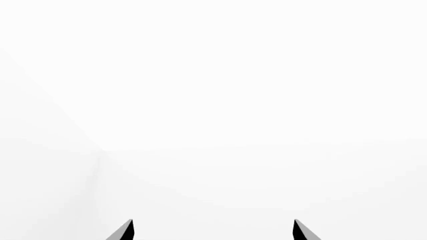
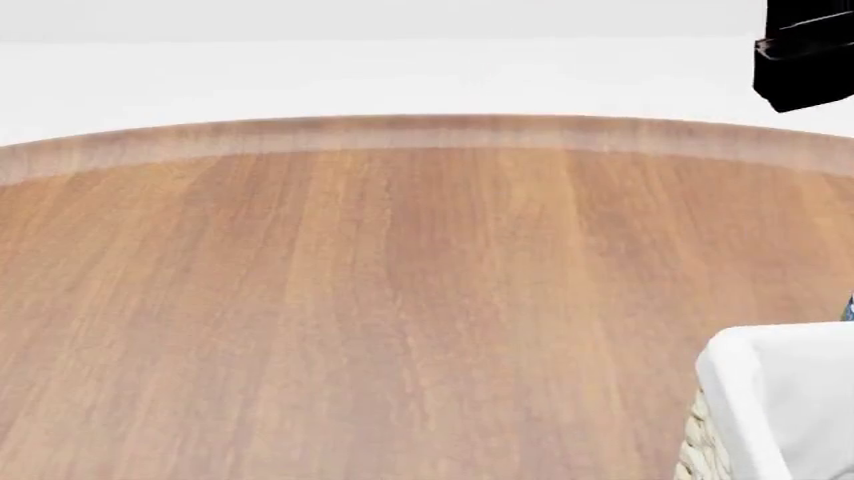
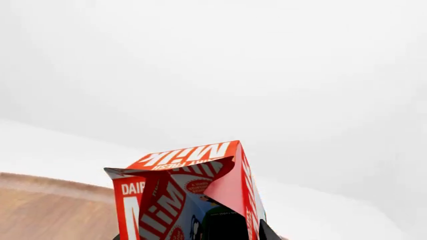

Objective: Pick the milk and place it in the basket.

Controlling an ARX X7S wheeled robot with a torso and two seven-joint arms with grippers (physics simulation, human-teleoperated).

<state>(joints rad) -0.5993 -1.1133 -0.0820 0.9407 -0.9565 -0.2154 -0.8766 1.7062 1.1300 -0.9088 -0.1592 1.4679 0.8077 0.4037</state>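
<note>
The milk [image 3: 193,195] fills the lower part of the right wrist view: a red gable-top carton with white lettering, tilted. My right gripper [image 3: 193,236] is shut on it, with dark fingers on both sides of the carton. It hangs above the wooden table edge. A corner of the basket [image 2: 754,400], with its white cloth liner over cream wicker, shows at the bottom right of the head view. My left gripper [image 1: 213,227] is open with nothing between its fingers, facing only white background. The milk is out of the head view.
The round wooden table [image 2: 400,300] spans the head view, its far edge curving across the top. A black part of my right arm [image 2: 807,55] sits at the top right corner. A sliver of something blue [image 2: 850,310] shows above the basket.
</note>
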